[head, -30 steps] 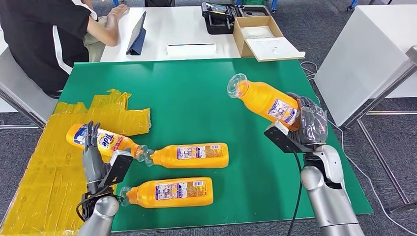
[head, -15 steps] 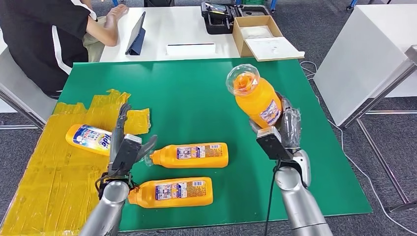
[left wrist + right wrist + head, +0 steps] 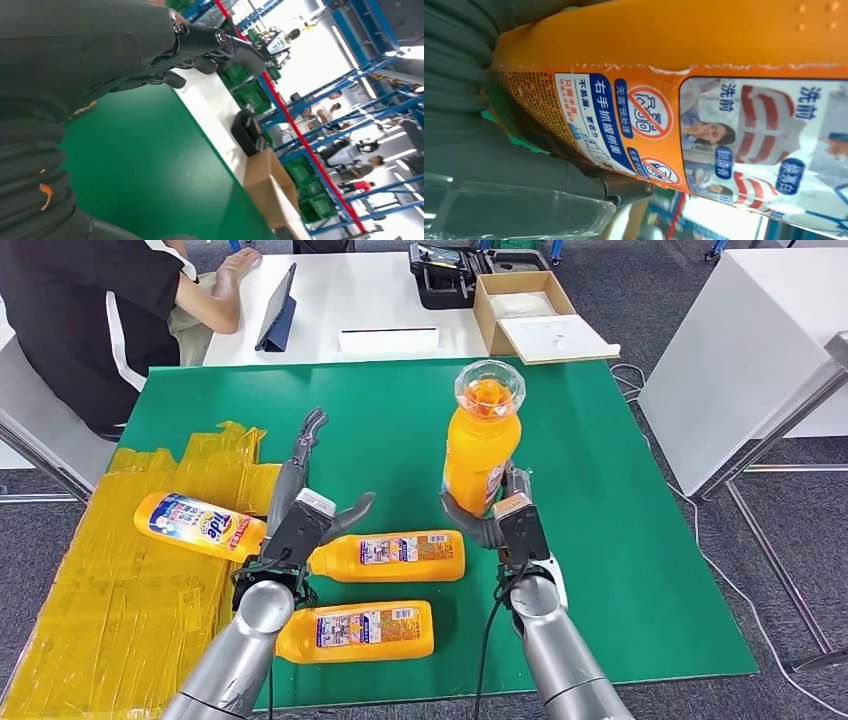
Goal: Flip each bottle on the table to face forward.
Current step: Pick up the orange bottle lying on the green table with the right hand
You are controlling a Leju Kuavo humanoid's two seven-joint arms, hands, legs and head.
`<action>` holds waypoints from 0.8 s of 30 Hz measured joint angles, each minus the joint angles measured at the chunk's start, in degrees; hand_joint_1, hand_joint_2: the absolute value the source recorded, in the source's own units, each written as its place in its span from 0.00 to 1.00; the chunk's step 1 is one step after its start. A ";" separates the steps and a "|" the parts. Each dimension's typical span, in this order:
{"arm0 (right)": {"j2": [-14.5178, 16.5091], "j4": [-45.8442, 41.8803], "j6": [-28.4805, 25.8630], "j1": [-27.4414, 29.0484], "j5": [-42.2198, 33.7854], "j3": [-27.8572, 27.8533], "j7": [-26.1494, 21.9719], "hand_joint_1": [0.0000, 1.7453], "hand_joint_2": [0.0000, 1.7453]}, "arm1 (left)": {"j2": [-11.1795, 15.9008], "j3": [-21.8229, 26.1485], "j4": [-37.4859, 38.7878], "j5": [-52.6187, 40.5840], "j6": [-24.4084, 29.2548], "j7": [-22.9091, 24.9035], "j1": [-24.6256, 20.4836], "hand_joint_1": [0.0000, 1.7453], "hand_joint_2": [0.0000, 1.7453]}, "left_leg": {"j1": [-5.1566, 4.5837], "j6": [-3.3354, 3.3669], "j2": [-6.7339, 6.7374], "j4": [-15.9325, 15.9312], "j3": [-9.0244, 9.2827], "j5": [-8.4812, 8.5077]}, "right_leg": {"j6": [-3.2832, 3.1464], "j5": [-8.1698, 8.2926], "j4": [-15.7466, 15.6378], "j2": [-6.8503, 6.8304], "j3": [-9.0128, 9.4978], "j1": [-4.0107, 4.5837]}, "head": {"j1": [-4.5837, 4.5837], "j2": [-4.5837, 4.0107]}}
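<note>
I see the right hand (image 3: 497, 515) gripping an orange bottle (image 3: 480, 440) upright above the green table (image 3: 400, 430), while my left hand (image 3: 305, 505) hovers empty, fingers spread.

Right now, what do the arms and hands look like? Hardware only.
Both arms are silver metallic tubes. The left hand has dark grey slender fingers and a black block with a white patch at the wrist. The right hand is dark grey, with a similar black wrist block topped by an orange-white patch. Thin black cables loop at both wrists. Wrist views show grey ribbed covers.
</note>
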 joint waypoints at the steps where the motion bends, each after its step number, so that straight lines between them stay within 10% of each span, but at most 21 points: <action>1: 0.40 1.11 0.38 -0.42 0.02 0.74 -0.04 1.00 1.00 | -0.08 -0.31 0.01 0.17 0.09 0.02 -0.23 0.00 1.00 | 0.00 0.00 0.01 0.00 0.00 0.00 | 0.00 0.00 0.00 0.00 0.00 0.00 | 0.00 0.00; 24: 2.93 13.98 0.90 -5.91 0.43 7.61 0.12 1.00 1.00 | -0.67 -0.59 1.17 2.18 -0.03 -0.81 -2.30 0.00 1.00 | -0.01 -0.01 0.02 0.00 -0.03 0.01 | 0.00 0.00 0.01 0.01 -0.04 0.00 | 0.00 0.00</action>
